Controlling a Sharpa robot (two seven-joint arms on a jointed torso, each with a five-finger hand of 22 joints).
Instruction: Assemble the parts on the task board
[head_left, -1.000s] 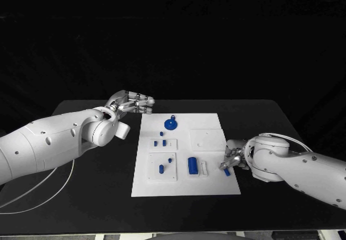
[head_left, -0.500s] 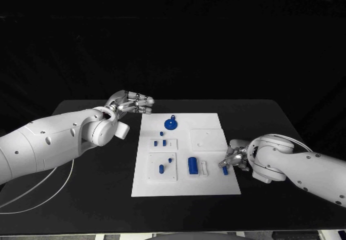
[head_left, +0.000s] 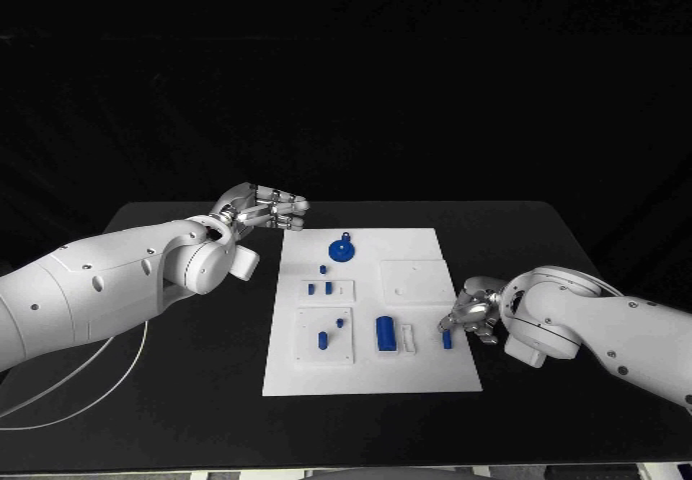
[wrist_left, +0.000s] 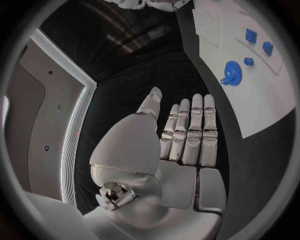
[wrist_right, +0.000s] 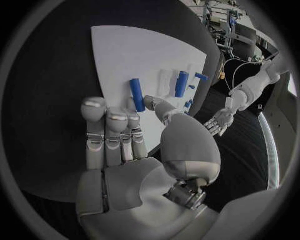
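Observation:
The white task board (head_left: 418, 250) lies mid-table with blue parts on it: a round toothed piece (head_left: 342, 248), two small squares (head_left: 320, 287), a large cylinder (head_left: 385, 331) and small pegs (head_left: 323, 338). A slim blue cylinder (head_left: 447, 339) is held up over the board's right edge. My right hand (head_left: 470, 314) grips it. In the right wrist view its fingers (wrist_right: 106, 125) are bent and hold the slim cylinder (wrist_right: 136, 92), with the thumb tip close to one end. My left hand (head_left: 261, 208) is off the board's far left corner, its fingers (wrist_left: 187, 130) extended and holding nothing.
A white cable (head_left: 87, 385) loops on the table at the near left. Black tabletop (head_left: 548, 410) surrounds the board. The right wrist view also shows the board (wrist_right: 144, 50), the large cylinder (wrist_right: 181, 83) and my left hand (wrist_right: 219, 121) far off.
My right hand has edged slightly towards the board, and the slim blue cylinder has shifted a little inward with it. The left hand has not moved.

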